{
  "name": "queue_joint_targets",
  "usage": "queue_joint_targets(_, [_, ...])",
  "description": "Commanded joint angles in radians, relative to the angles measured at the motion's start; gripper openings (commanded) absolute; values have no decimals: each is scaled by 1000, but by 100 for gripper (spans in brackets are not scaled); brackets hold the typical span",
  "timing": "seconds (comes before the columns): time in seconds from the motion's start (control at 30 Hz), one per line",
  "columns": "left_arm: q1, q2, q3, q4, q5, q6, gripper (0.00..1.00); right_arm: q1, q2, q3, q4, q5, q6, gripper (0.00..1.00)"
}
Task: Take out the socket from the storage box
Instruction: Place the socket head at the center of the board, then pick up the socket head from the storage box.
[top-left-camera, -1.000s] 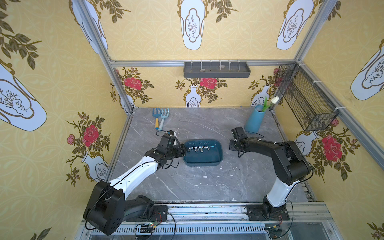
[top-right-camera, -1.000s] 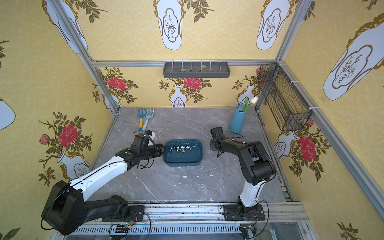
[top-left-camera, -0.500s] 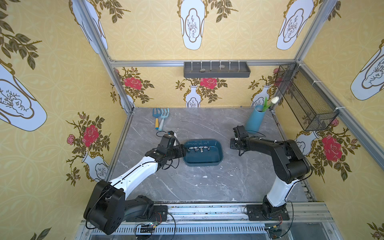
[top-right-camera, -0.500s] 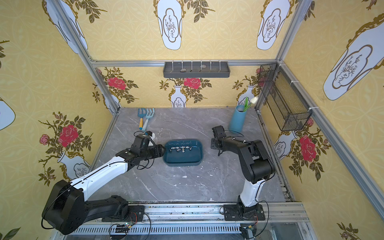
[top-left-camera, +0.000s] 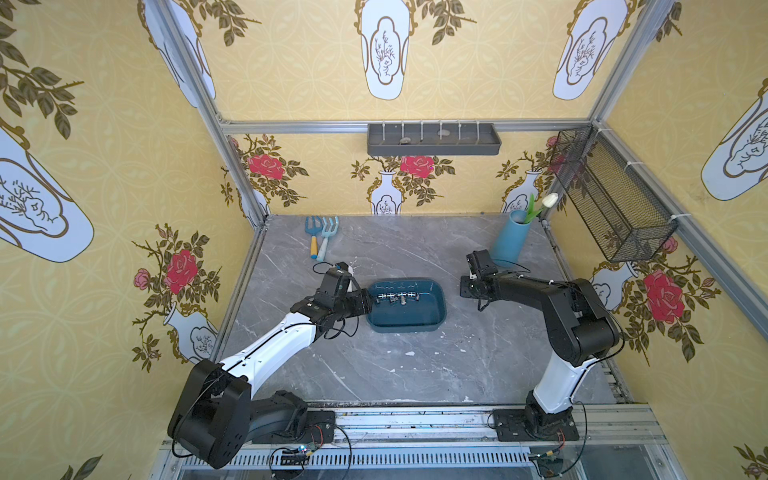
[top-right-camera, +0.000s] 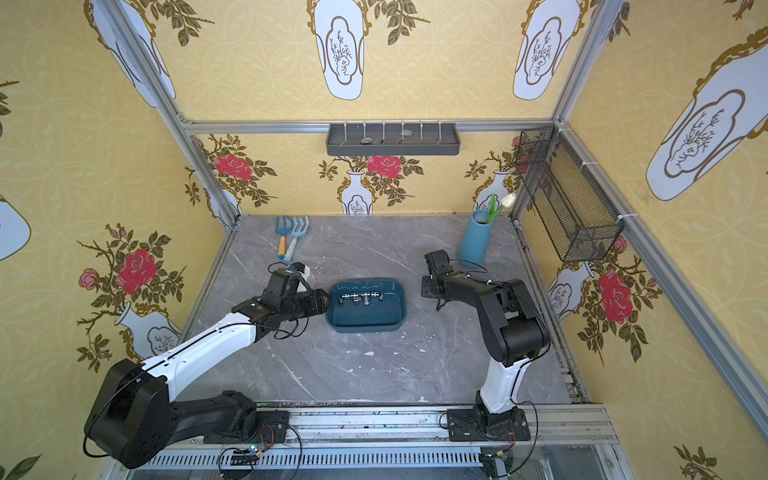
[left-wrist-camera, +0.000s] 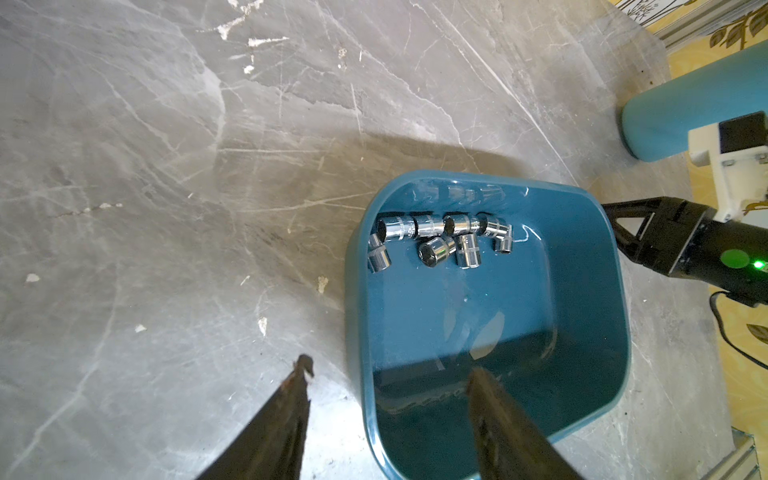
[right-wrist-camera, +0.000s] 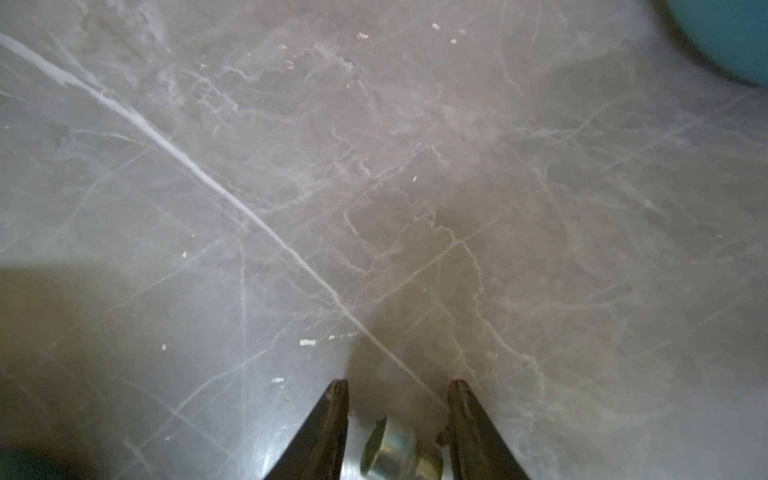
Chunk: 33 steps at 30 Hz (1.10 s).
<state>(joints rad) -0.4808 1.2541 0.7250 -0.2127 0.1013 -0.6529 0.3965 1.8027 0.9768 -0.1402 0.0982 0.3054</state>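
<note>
The grey marble tabletop (top-left-camera: 395, 365) is bare along its near edge, where the two arms are mounted. At its middle sits the storage box (top-left-camera: 405, 328), long side parallel to that edge.

The left gripper (left-wrist-camera: 390, 368) is at the box's left end. Its jaws are spread wide and straddle the end wall, one finger over the table and the other over the box floor. Neither finger presses the wall. A cluster of chrome sockets (left-wrist-camera: 440, 241) lies inside, along the box's far wall.

The right gripper (right-wrist-camera: 399, 382) is apart from the box, between it and the tabletop's right edge, pointing down at the marble. One socket (right-wrist-camera: 390, 449) lies on its side between the jaws, outside the box. The jaws stand apart, with a clear gap on one side of the socket. I cannot tell whether the other finger touches it. In both top views the gripper body hides this socket.

Farther back, a blue vase (top-left-camera: 509, 241) with a white tulip (top-left-camera: 550, 200) stands near the far right corner. Two small garden tools (top-left-camera: 322, 237) lie toward the far left corner. A grey tray (top-left-camera: 432, 147) hangs on the back wall and a black wire basket (top-left-camera: 611, 199) on the right wall.
</note>
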Motion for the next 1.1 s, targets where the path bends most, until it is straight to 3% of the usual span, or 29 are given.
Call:
queue_joint_targets(0.0, [-1, 4, 29, 11, -1, 25, 65, 0, -19, 5, -48, -3, -14, 47])
queue_joint_targets(0.33, [-71, 113, 217, -68, -7, 75, 65, -13, -122, 17, -110, 1, -22, 54])
queue_joint_targets(0.67, [-191, 342, 392, -126, -21, 87, 63, -13, -284, -12, -165, -75, 8, 56])
queue_joint_targets(1.07, [-263, 589, 510, -169, -29, 32, 58, -14, -380, -80, -168, -107, 28, 57])
